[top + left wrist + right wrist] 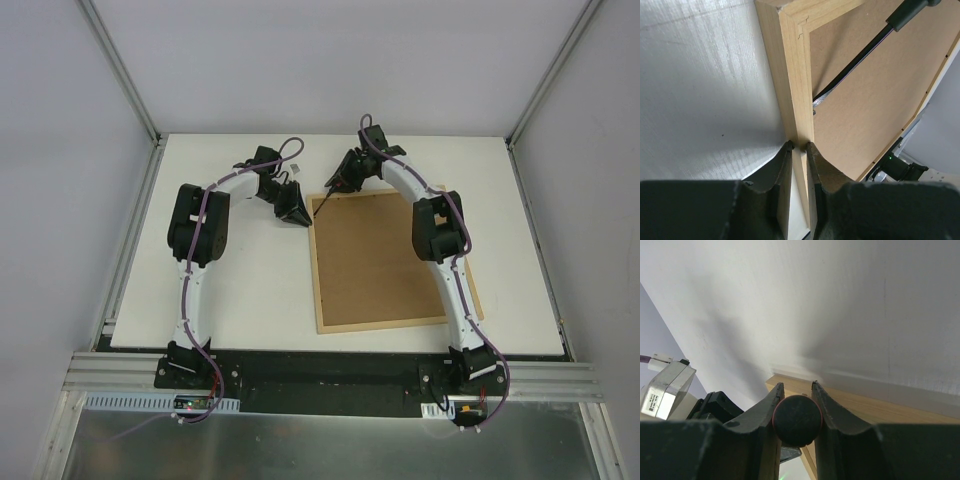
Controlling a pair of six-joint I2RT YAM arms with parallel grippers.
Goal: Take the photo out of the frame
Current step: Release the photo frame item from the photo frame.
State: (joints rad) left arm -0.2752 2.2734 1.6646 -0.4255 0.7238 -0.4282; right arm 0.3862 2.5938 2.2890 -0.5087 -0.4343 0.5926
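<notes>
- Left pincer (799, 146) is drawn narrow, clamping the light wood rail of the frame (788, 75) near its far left corner, a finger on each side.
- Just beyond, the thin tip of a black tool (855, 59) sits at the seam between rail and brown back (880, 115); the frame lies back-up on the white desk (700, 100).
- Right pincer (797, 386) is closed on the tool's round black handle, over the frame's far edge.
- Risk — the tip could skate out of the seam and gouge fibreboard or wood, since it meets the seam at a shallow angle.
- Risk — prying hard at one spot could bend the back, or tug the frame out of the left grip, which bites only a thin rail.
- A tip driven too deep might crease the photo underneath.
- As holder, the frame has the brown back seated inside its rails. No photo shows anywhere; I judge that it lies under that back, face down.
</notes>
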